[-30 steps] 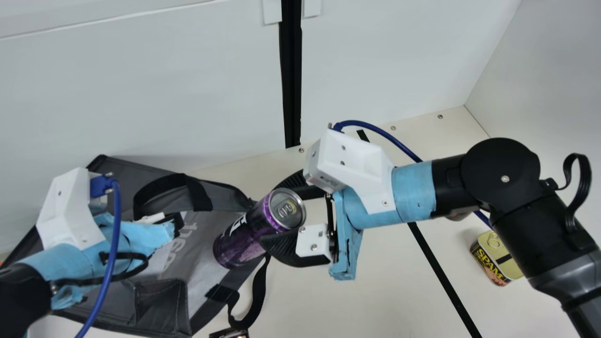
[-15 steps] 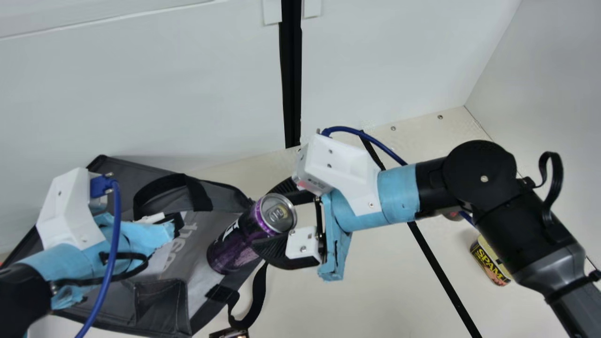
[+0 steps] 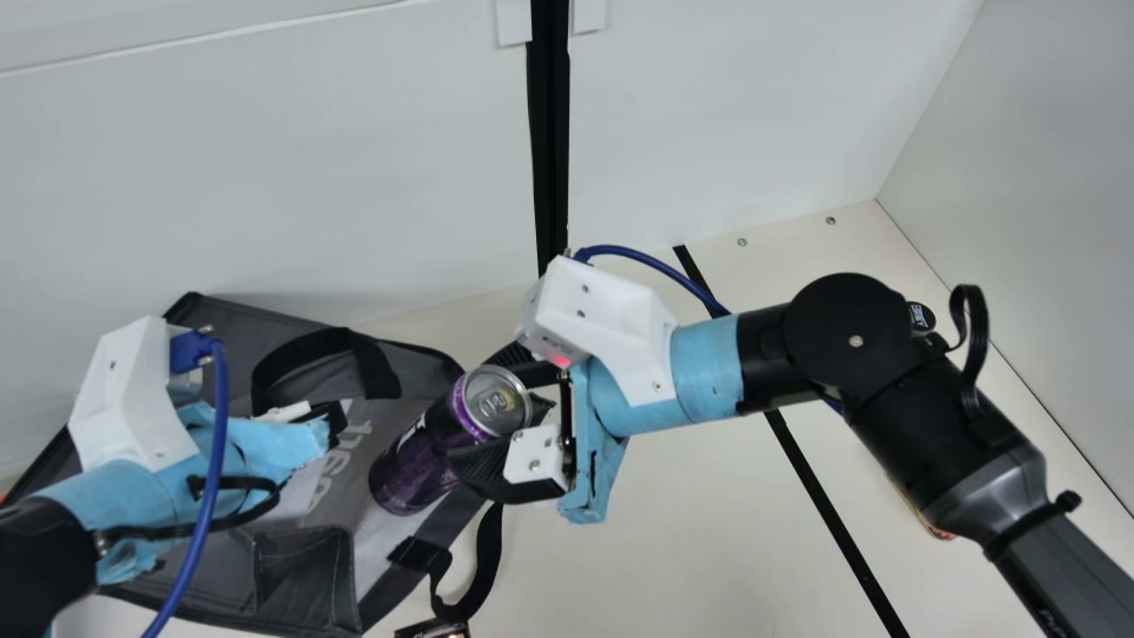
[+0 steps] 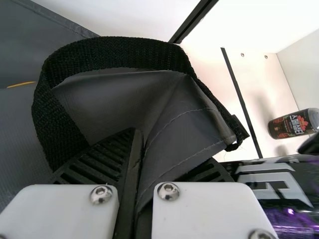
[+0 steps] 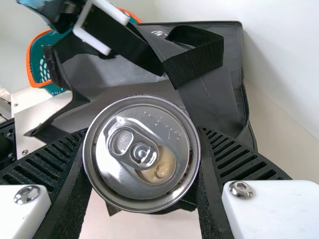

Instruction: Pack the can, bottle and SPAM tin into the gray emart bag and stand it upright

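A tall purple-and-black metal can (image 3: 421,461) is held tilted at the mouth of a gray fabric bag (image 3: 221,328) by the black ribbed right hand (image 5: 143,132). If the rim (image 4: 187,129) pinched by the matching left hand (image 4: 173,145) folds, the can may be snagged.

Bag (image 3: 221,319) on L of tbl (image 3: 673,540), can (image 3: 416,461) over bag's R part, btwn fingers of R gripper (image 3: 472,411)

The black arms (image 3: 846,323) wear pale-blue wrapping (image 3: 706,368), white screw-dotted housings (image 3: 611,323) and blue cables (image 3: 220,425).
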Motion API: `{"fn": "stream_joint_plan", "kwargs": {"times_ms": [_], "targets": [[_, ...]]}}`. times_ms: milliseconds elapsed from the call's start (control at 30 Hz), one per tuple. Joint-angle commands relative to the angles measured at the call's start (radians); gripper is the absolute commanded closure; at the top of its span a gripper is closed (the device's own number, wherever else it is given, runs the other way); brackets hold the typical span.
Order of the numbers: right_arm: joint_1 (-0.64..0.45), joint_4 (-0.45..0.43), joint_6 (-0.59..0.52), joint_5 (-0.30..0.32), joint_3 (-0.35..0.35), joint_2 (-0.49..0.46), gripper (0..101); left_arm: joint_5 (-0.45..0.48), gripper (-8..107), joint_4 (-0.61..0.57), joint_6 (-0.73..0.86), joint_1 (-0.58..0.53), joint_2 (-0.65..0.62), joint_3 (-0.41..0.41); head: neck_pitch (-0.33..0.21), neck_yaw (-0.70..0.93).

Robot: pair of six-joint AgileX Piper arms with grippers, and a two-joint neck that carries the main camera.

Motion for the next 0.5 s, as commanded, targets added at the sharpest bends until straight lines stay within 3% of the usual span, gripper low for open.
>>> {"fn": "stream_joint_plan", "kwargs": {"times_ms": [0, 467], "targets": [[0.008, -0.003, 0.000, -0.014, 0.003, 0.005, 101, 0.000, 107, 0.000, 0.000, 0.000, 0.000, 0.000, -0.023, -0.001], [0.108, -0.013, -0.008, -0.134, 0.044, 0.047, 101, 0.000, 107, 0.000, 0.000, 0.000, 0.000, 0.000, -0.023, -0.001]]}}
